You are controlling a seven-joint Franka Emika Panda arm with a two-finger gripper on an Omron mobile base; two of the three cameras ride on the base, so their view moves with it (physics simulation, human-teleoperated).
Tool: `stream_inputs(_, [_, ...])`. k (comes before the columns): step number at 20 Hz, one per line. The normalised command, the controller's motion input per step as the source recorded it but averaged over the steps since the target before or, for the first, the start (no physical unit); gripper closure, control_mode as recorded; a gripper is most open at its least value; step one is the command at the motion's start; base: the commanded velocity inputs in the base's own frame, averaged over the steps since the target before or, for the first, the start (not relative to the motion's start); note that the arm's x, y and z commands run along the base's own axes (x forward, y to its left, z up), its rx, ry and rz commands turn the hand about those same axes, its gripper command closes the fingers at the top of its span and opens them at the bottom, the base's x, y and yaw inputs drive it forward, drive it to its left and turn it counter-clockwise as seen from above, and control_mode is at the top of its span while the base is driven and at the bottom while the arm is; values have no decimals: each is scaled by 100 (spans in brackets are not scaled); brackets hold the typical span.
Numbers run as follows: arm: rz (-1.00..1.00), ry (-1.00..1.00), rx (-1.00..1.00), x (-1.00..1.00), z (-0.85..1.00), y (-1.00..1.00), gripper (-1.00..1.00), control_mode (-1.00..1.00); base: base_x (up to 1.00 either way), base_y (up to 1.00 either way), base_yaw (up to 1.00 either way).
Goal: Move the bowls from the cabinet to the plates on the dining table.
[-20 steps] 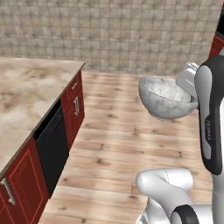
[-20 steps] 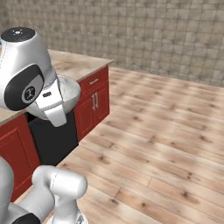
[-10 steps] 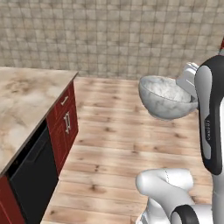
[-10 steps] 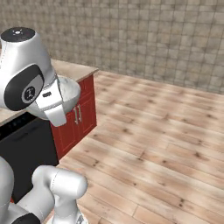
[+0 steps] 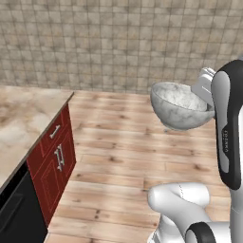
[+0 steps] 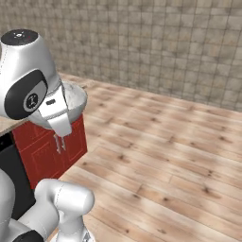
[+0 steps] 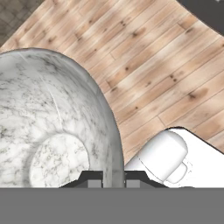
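Observation:
The grey-white marbled bowl (image 5: 178, 105) hangs in the air over the wooden floor, held by its rim at the right. My gripper (image 5: 205, 102) is shut on that rim. In the hand view the marbled bowl (image 7: 52, 122) curves up from the two dark fingertips (image 7: 94, 179), which pinch its wall between them, and the gripper (image 7: 109, 180) is shut on it. From the right base view a part of the marbled bowl (image 6: 75, 98) peeks out behind my arm. The brown bowl, the cabinet, the plates and the dining table are out of view.
A marble counter (image 5: 21, 126) with short red drawer fronts (image 5: 54, 156) and a black appliance front (image 5: 16, 216) stands at the left. The same red fronts (image 6: 52, 149) show behind my arm. A tiled wall (image 5: 118, 42) closes the far side; wooden floor (image 6: 165, 160) stretches ahead.
The whole scene has slid to the left as the base drives; the counter shows less and less. The bowl stays in the same grip, at the same place relative to my arm.

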Motion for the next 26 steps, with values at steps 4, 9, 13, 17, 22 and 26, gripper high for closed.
stream_inputs(4, [0,0,0,0,0,0,100,100,100,-10,5])
stream_inputs(9, [0,0,0,0,0,0,100,100,100,-5,7])
stream_inputs(13, [0,0,0,0,0,0,100,100,100,-3,7])
stream_inputs(17, [0,0,0,0,0,0,100,100,100,0,7])
stream_inputs(22, [0,0,0,0,0,0,100,100,100,-3,8])
stream_inputs(26, [0,0,0,0,0,0,100,100,100,-13,10])
